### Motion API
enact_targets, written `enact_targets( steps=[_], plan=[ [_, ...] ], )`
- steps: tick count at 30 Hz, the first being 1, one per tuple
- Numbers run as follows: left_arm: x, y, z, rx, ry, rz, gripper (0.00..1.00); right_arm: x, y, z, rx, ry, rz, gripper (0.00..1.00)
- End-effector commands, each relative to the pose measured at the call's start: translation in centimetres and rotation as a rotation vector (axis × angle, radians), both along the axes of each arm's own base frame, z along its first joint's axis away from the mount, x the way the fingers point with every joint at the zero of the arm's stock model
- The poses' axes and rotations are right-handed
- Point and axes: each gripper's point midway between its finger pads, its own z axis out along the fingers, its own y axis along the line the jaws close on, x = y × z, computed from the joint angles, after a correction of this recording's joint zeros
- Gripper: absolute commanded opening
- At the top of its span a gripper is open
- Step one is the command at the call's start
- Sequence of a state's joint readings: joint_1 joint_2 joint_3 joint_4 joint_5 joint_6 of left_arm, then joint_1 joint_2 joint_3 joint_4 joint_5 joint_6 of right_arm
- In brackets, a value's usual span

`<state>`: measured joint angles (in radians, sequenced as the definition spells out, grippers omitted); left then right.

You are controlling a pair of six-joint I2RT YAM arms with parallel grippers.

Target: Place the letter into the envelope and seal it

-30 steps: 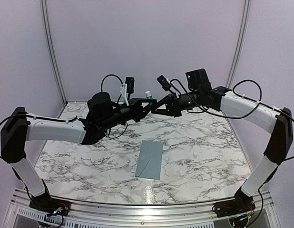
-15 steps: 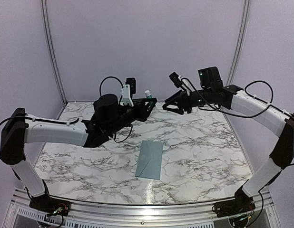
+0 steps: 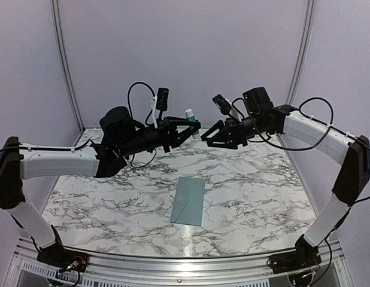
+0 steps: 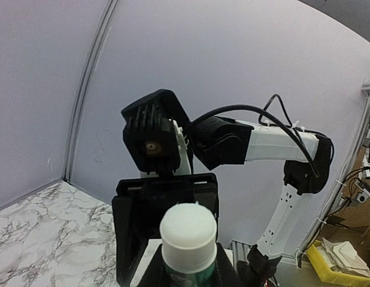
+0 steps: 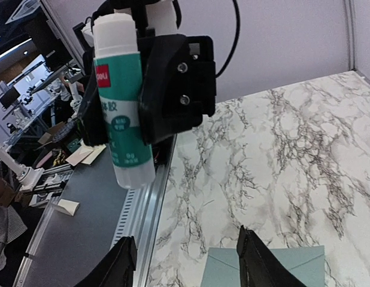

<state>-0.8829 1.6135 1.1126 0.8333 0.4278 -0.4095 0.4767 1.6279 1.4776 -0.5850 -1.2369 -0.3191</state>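
Note:
The grey-blue envelope [image 3: 189,201] lies flat on the marble table, flap side up, near the front centre. Its far edge shows between my right fingertips [image 5: 257,263] in the right wrist view as envelope [image 5: 227,270]. The letter is out of view. My left gripper [image 3: 188,127] is held high above the back of the table, shut on an upright white-and-green glue stick [image 3: 189,116], whose white cap [image 4: 188,236] shows at the bottom centre of the left wrist view. My right gripper [image 3: 207,140] hangs open and empty just right of the stick [image 5: 122,89], facing it without touching.
The marble table [image 3: 113,203] has a metal rail [image 3: 185,263] along its near edge. Purple booth walls close the back and sides. Both arms meet in the air over the back centre of the table, well above the envelope.
My right gripper opened, pulled away to the right from the glue stick, then came back close and a little lower. The left arm rose slightly with the stick. The envelope did not move.

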Motion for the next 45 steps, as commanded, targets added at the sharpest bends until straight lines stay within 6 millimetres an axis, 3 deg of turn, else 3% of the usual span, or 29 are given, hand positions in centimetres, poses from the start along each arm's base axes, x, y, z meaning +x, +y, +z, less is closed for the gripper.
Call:
enact_targets(
  steps=[1,11,19,24,27,30,32,34,37,42,45],
  plan=[
    [-1.9,-0.5,1.9,-0.050,-0.041,-0.125,0.00,-3.4,2.0,3.0,0.088,0.012,0.166,0.53],
    [-1.5,-0.8,1.5,-0.057,-0.012,-0.125,0.00,-3.8,2.9,3.4,0.106,0.057,0.195,0.44],
    [-1.1,-0.8,1.2,-0.057,-0.006,-0.111,0.00,-3.7,3.0,3.1,0.108,0.103,0.199,0.12],
    [0.2,-0.3,0.8,-0.059,0.002,-0.021,0.00,-1.5,3.6,2.3,0.035,0.038,0.062,0.00],
    [2.9,0.7,-0.2,-0.043,0.052,0.204,0.00,2.6,3.2,0.9,-0.113,-0.099,-0.198,0.00],
    [6.0,3.0,-1.7,-0.045,0.142,0.557,0.00,8.1,0.6,-0.1,-0.277,-0.219,-0.562,0.01],
    [7.0,3.9,-2.5,-0.065,0.197,0.704,0.00,10.1,-0.9,-0.6,-0.341,-0.248,-0.696,0.03],
    [7.6,3.7,-3.5,-0.068,0.233,0.738,0.00,10.1,-0.9,-1.5,-0.369,-0.235,-0.719,0.06],
    [7.8,3.1,-3.8,-0.076,0.251,0.726,0.00,8.4,0.1,-2.3,-0.350,-0.222,-0.659,0.11],
    [6.8,1.4,-2.5,-0.054,0.192,0.543,0.00,3.6,1.6,-0.9,-0.207,-0.162,-0.342,0.38],
    [4.8,0.5,-1.1,-0.048,0.116,0.328,0.02,2.0,0.6,0.8,-0.114,-0.158,-0.234,0.48]
  ],
)
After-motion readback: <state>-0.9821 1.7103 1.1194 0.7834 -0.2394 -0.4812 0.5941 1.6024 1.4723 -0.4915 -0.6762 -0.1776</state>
